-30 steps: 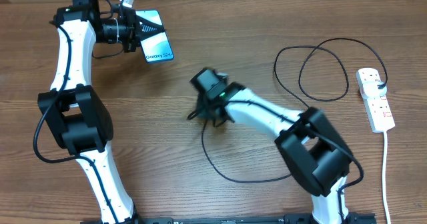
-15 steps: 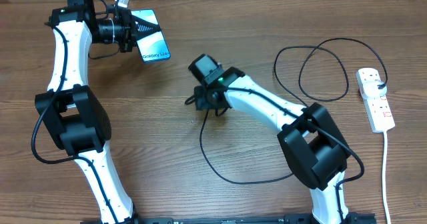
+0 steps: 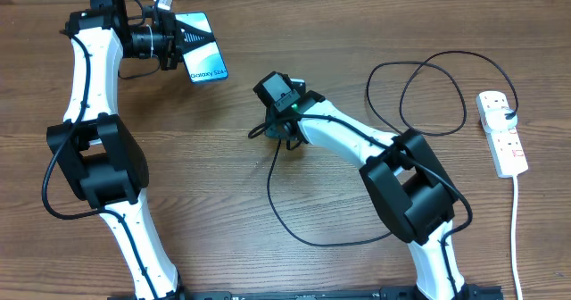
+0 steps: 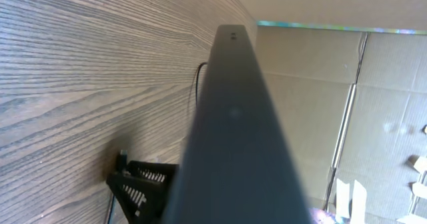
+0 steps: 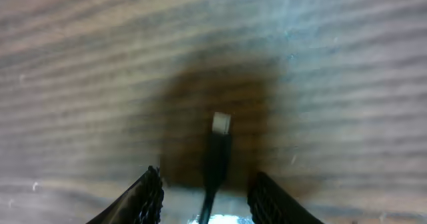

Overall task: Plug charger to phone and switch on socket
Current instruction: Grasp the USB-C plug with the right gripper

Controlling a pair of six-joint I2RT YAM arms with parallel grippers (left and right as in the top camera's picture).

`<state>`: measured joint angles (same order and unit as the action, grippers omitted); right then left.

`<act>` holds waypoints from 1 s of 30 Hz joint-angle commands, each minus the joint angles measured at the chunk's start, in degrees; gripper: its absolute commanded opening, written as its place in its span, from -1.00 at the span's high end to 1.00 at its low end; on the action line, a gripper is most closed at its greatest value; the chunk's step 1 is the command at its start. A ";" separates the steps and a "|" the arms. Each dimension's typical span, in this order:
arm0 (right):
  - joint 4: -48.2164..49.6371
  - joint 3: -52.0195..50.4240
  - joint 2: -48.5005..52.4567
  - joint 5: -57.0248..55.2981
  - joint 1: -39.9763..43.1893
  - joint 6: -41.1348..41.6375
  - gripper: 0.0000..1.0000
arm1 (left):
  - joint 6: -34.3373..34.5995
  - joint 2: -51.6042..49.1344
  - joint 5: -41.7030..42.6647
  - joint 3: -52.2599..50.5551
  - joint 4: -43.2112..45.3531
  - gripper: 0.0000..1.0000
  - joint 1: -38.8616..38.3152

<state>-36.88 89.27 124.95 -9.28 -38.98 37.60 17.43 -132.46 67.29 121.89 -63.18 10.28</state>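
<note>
The charger (image 5: 215,151) lies on the table (image 3: 223,202), tip toward twelve o'clock, between the right gripper's (image 5: 208,187) parted, empty fingers. At ten o'clock overhead, the left gripper (image 3: 181,39) clamps the phone (image 3: 210,61).

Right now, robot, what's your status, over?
Left tool shut on phone. Right tool open astride charger tip, not plugged. Socket untouched. Nothing blocking.

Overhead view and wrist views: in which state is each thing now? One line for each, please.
phone, screen lit, clamped in the left fingers, no cable in it.
charger, loops lying loose, connector tip between the right fingers, grip unclear.
socket, black plug inserted, switch positions too small to tell.
</note>
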 commanded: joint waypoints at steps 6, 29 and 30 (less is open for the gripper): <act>2.27 0.79 3.26 -3.10 -0.22 0.59 0.29 | -0.72 2.08 2.86 0.13 -0.07 0.92 0.31; 0.31 0.87 1.88 -0.83 0.31 -0.50 0.93 | -0.72 2.08 2.86 0.13 -0.07 0.92 0.31; 0.17 0.87 0.98 -0.48 0.52 -0.50 0.93 | -0.72 2.08 2.89 0.13 -0.07 0.92 0.31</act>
<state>-36.05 90.00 126.17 -11.94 -38.96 37.69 17.43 -132.46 67.31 121.89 -63.18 10.28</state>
